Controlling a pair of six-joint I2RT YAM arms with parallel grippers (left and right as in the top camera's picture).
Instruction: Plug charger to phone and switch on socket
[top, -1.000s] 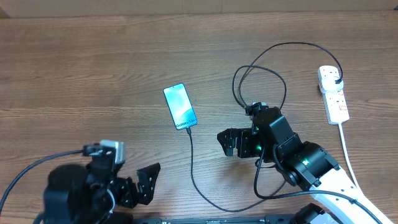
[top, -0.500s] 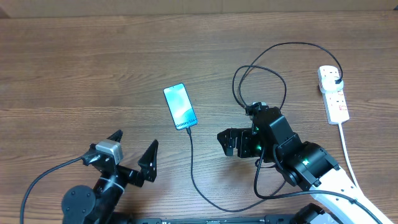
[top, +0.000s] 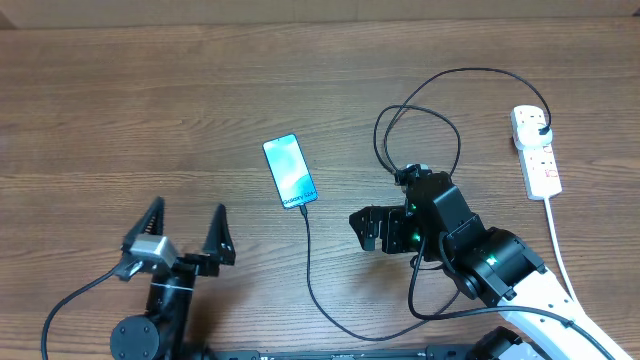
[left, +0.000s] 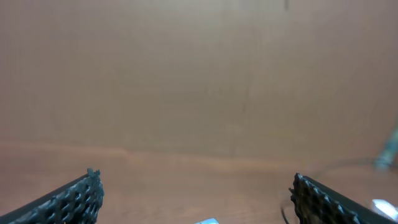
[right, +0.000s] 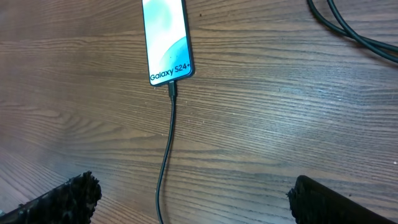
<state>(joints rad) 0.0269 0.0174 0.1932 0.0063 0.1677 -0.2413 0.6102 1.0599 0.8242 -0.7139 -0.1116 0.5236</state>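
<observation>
Two grippers hang open, the left gripper (top: 189, 206) by the front edge of the table (top: 120, 110) and the right gripper (top: 363, 230) near the phone (top: 290, 171) in the middle, and reaching for the socket (top: 536, 152) at the right edge could snag the charger cable (top: 308, 260) and yank it out.

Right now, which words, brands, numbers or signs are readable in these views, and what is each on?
"Galaxy S24+": dark, on the phone screen, by the short edge where the charger plugs in, right wrist view.
Red marks on the socket: too small to read.
Left wrist view: no text.
</observation>
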